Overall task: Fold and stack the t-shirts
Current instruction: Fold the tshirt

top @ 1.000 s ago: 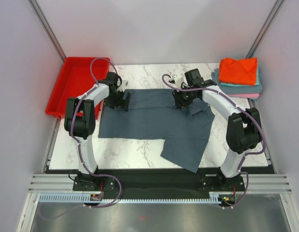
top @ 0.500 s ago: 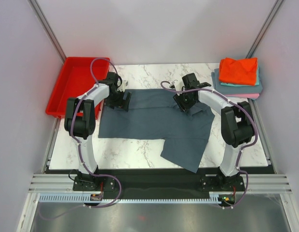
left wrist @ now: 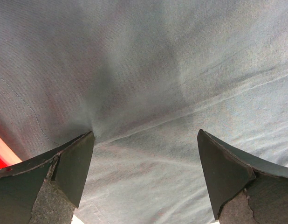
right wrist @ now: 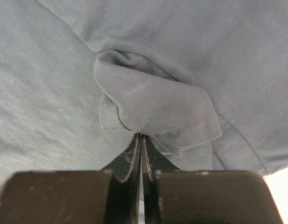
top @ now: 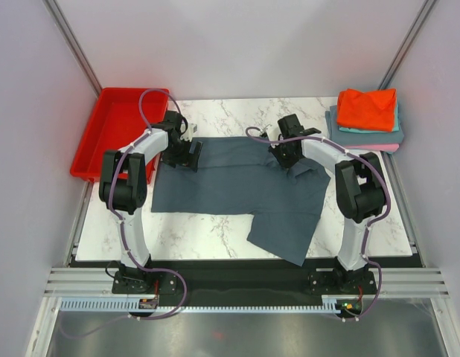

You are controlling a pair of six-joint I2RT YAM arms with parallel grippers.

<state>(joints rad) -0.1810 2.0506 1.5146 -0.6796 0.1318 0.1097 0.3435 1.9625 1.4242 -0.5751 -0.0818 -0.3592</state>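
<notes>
1. While it lies spread out flat on the table (top: 208, 238), the big blue-grey shirt (top: 237, 186) has one part sticking out toward the near edge.
2. The right hand (right wrist: 140, 137) is closed, pinching a bunched-up bit of that shirt near its far right side.
3. The left hand (left wrist: 144, 140) is wide open, with its fingers down on the shirt's far left corner.
4. A pile of folded shirts (top: 371, 134) sits at the far right corner, with an orange shirt (top: 367, 108) on top.
5. A red tray (top: 115, 126) sits by the far left corner.
</notes>
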